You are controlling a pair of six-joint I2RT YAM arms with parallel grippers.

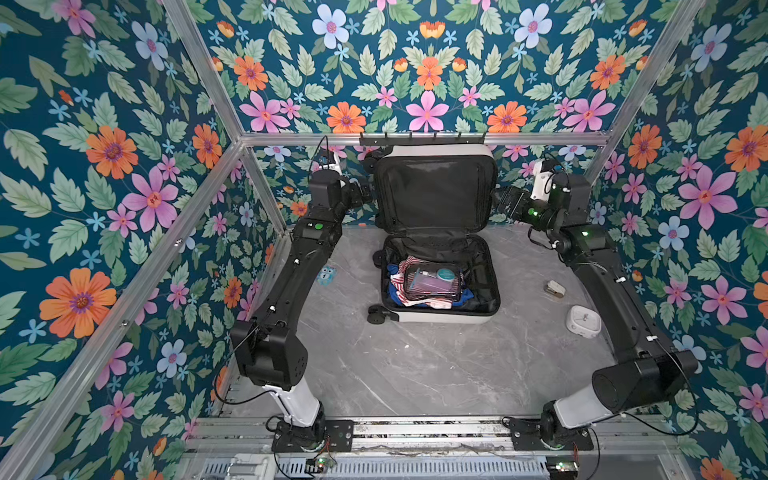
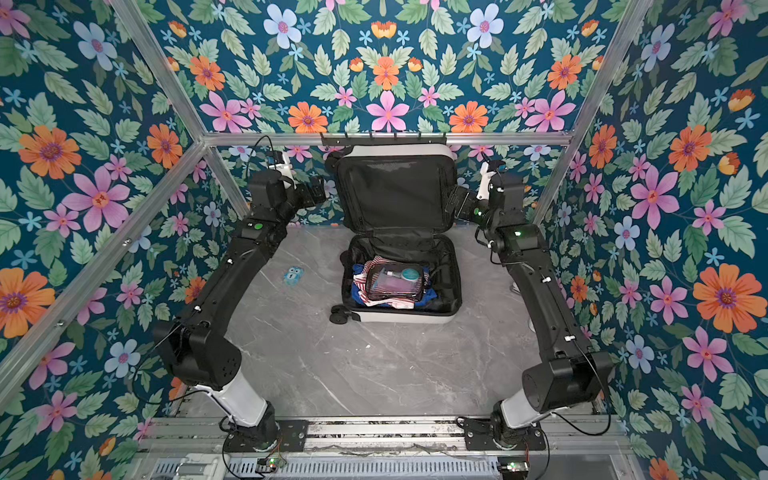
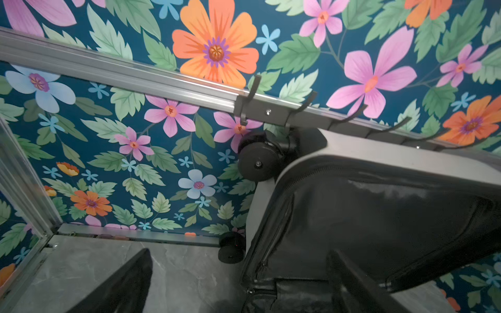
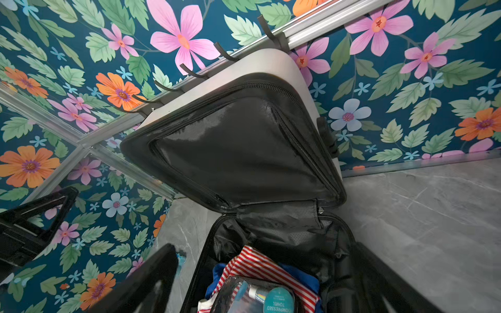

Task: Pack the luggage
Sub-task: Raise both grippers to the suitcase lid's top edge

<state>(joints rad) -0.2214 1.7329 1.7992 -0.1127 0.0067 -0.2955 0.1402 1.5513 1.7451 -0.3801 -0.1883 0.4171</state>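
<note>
Your luggage (image 1: 440, 319) lay open on the surface (image 1: 415, 365), lid (image 1: 434, 195) upright, striped clothes (image 1: 409, 266) and toiletry pouch (image 1: 432, 282) inside; left gripper (image 1: 362, 193) and right gripper (image 1: 505, 200) flanked the lid, spread, empty; closing likely remained.

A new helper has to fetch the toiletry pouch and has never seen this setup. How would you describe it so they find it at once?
On the grey marble table sits the open white luggage, lid upright. In its lower half, the toiletry pouch lies on top of striped and blue clothes. It alone is clear with black edging, showing a teal disc inside.
</note>
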